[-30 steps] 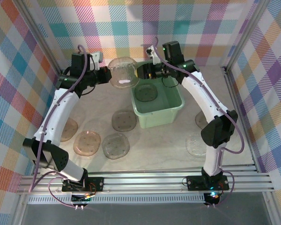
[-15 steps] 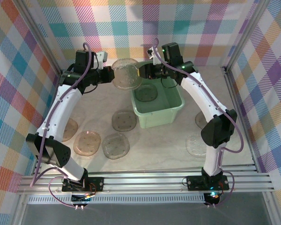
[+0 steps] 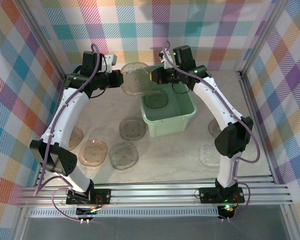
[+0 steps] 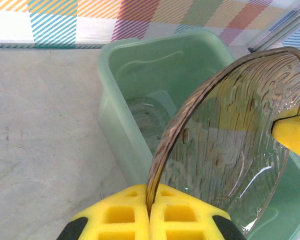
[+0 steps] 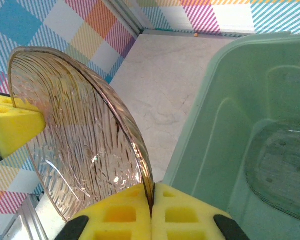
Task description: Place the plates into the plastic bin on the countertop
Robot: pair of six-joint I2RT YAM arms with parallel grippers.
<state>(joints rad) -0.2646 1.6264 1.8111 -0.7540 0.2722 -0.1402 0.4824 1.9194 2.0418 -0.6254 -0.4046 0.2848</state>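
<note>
A smoky, ribbed plate (image 3: 136,79) hangs on edge in the air by the back left corner of the mint-green plastic bin (image 3: 166,128). My left gripper (image 3: 121,80) is shut on its left rim and my right gripper (image 3: 151,76) is shut on the opposite rim. In the left wrist view the plate (image 4: 230,135) rises from my closed left gripper (image 4: 151,210), with the bin (image 4: 121,125) behind it. The right wrist view has the plate (image 5: 85,135) pinched in my right gripper (image 5: 152,197) beside the bin (image 5: 215,125). One plate (image 3: 155,100) lies inside the bin.
Several plates lie on the beige countertop (image 3: 180,150): three in front and to the left of the bin (image 3: 132,128) (image 3: 123,155) (image 3: 93,152), one half under the left arm (image 3: 74,137), and two on the right (image 3: 210,152) (image 3: 215,127). Plaid walls close in three sides.
My left arm carried the plate rightward toward the bin. The right gripper, open a second ago, has shut on the plate's right rim.
</note>
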